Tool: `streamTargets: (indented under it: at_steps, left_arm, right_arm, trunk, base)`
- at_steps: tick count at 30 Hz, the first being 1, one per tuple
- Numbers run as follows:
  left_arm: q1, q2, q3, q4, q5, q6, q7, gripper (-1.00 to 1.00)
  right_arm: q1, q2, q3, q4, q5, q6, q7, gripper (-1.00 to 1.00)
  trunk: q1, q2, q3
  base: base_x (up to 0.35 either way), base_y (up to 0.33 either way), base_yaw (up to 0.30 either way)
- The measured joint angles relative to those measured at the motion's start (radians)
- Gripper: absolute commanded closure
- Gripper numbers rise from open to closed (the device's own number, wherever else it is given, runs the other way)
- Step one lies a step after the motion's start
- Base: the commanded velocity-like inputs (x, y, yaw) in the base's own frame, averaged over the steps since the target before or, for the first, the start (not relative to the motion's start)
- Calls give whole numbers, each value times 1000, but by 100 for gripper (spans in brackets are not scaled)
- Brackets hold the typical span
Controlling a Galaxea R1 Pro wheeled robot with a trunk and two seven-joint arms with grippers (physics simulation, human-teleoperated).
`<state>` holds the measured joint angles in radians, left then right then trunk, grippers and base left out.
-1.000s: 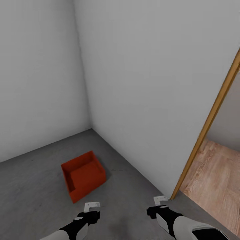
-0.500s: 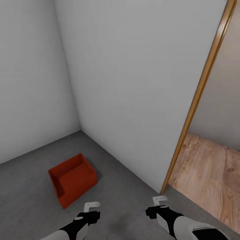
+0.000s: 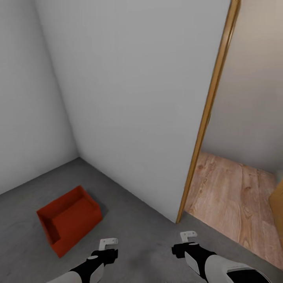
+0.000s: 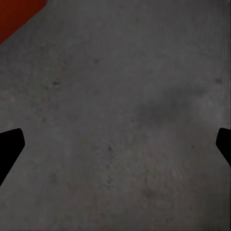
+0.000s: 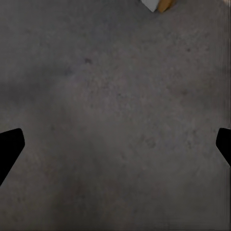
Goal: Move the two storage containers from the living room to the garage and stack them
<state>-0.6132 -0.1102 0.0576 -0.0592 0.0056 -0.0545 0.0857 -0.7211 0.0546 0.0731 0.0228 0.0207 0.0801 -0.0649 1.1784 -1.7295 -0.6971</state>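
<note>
One red-orange storage container [image 3: 68, 219] rests open side up on the dark grey garage floor [image 3: 137, 232], near the corner of two white walls. A corner of the storage container [image 4: 17, 17] also shows in the left wrist view. My left gripper [image 3: 109, 243] hangs just in front of it and to its right, open and empty, its black fingertips [image 4: 9, 147] far apart over bare concrete. My right gripper [image 3: 188, 236] is open too, above the floor [image 5: 115, 125] near the door frame.
A white wall [image 3: 133, 110] ends at a wooden door frame [image 3: 204, 118]. Beyond it lies light wood-plank flooring [image 3: 232, 196] of another room. An orange-tan object [image 3: 277, 210] pokes in at the right edge. The frame's foot [image 5: 161, 5] shows in the right wrist view.
The whole view has swung to the right: container and wall corner slid left in the picture and more of the doorway and wood floor appeared. Both grippers hold the same pose.
</note>
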Motion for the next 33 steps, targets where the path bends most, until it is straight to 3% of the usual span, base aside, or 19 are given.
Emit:
streamTargets:
  at_steps: [25,33]
  left_arm:
    - [0,0,0,0,0,0,0,-100]
    - [0,0,0,0,0,1,0,-100]
  right_arm:
    - [0,0,1,0,0,0,-1,-100]
    - [0,0,1,0,0,0,-1,-100]
  trunk:
    - [0,0,0]
    - [0,0,0]
  base:
    - [0,0,-262]
    - [6,-5,-145]
